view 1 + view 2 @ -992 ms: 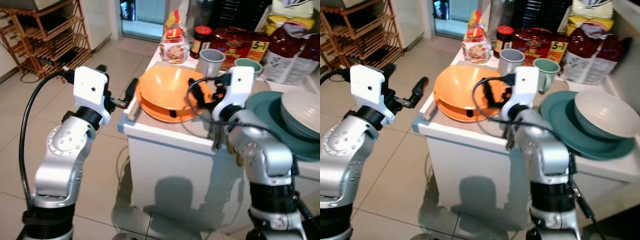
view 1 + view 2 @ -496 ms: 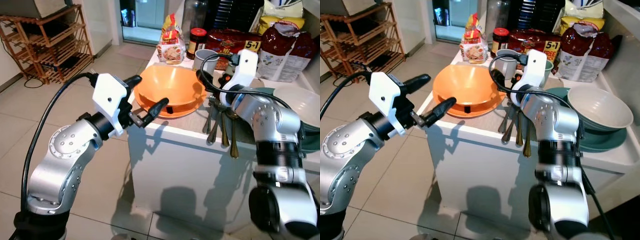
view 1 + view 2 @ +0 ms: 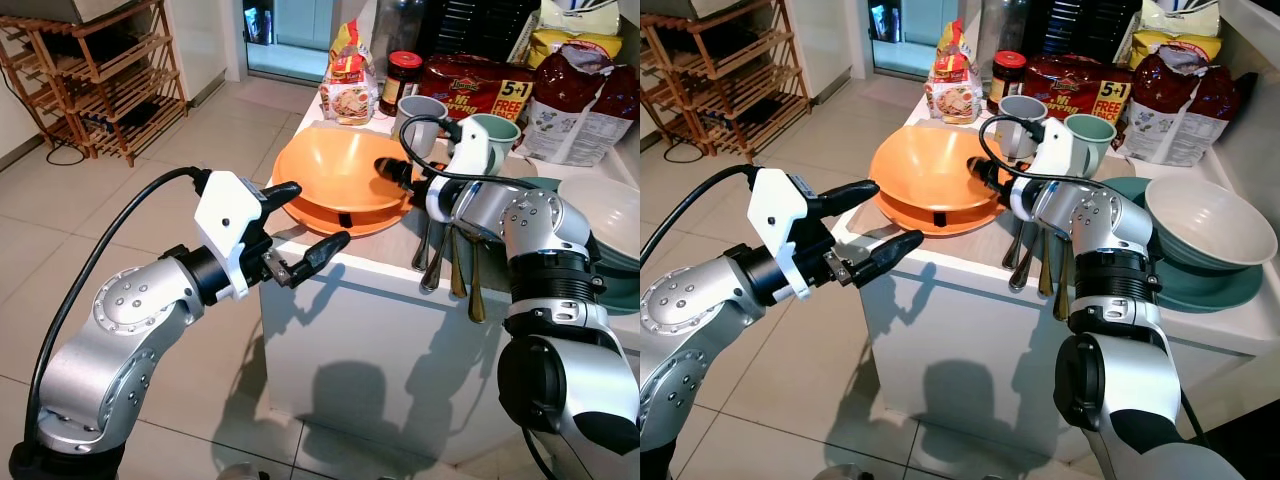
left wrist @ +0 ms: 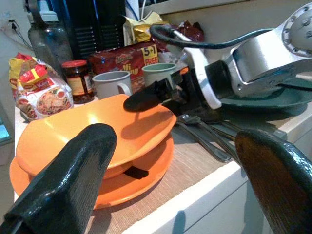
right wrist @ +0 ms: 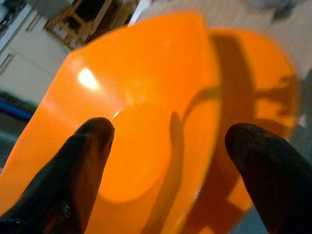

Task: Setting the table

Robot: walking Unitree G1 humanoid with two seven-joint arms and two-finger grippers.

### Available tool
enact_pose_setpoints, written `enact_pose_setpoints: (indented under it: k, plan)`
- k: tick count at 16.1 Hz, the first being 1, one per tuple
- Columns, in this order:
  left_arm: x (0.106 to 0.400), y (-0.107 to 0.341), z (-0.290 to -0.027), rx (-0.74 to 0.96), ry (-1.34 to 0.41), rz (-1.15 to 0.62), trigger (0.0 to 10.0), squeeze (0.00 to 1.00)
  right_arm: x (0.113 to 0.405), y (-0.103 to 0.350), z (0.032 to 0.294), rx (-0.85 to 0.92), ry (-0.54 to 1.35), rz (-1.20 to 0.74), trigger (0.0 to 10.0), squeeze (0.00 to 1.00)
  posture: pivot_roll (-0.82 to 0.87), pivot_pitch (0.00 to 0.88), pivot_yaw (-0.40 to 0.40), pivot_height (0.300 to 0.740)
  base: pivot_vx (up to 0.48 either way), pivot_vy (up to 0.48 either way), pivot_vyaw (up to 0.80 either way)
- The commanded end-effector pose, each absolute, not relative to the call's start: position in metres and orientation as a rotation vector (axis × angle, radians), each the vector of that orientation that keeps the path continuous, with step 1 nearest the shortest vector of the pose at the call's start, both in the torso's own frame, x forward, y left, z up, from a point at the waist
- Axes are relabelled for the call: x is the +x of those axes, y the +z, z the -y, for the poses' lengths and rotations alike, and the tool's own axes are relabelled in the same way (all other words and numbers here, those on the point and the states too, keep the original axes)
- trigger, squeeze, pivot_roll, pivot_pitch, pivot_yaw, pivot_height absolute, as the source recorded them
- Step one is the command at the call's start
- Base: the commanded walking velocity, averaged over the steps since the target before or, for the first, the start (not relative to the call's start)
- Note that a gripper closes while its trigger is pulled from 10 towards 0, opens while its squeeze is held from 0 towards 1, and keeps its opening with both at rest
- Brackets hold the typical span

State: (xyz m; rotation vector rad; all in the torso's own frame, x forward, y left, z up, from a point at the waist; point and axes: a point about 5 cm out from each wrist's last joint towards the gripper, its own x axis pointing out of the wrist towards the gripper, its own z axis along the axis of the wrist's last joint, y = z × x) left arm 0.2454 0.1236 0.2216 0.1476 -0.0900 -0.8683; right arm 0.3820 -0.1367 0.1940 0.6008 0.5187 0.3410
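Note:
An orange bowl point(image 3: 335, 170) sits tilted on an orange plate point(image 3: 300, 212) on the white counter point(image 3: 380, 300). My right gripper point(image 3: 388, 168) is open at the bowl's right rim; the right wrist view has that rim point(image 5: 204, 97) between its fingers point(image 5: 90, 146). My left gripper point(image 3: 320, 213) is open at the counter's front left corner, just short of the plate, and its wrist view looks at the bowl point(image 4: 92, 131). Several spoons and forks point(image 3: 447, 262) lie right of the plate.
A grey mug point(image 3: 418, 112) and a green mug point(image 3: 492, 138) stand behind the bowl. A white bowl point(image 3: 1205, 220) rests on teal plates point(image 3: 1240, 290) at the right. Food packets point(image 3: 470, 90), a jar point(image 3: 402, 75) and a wooden rack point(image 3: 95, 90) stand further back.
My right gripper has lowered and turned at the orange bowl's right rim. My left gripper has edged nearer the counter's corner. The camera has shifted a little.

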Motion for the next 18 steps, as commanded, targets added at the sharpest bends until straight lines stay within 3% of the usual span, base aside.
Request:
enact_pose_setpoints:
  k: [1,18]
  plan:
    - [0.24,0.223,-0.121,0.146,-0.9,0.084,10.0,0.0,0.383,0.204,0.14,0.625,0.361,-0.514,0.0,0.0,0.1,0.013,-0.08,0.74,0.0,0.0,0.0]
    - [0.238,0.219,-0.118,0.178,-0.907,0.061,10.0,0.0,0.37,0.189,0.145,0.683,0.393,-0.564,0.0,0.0,0.1,0.0,-0.074,0.74,0.0,0.0,0.0]
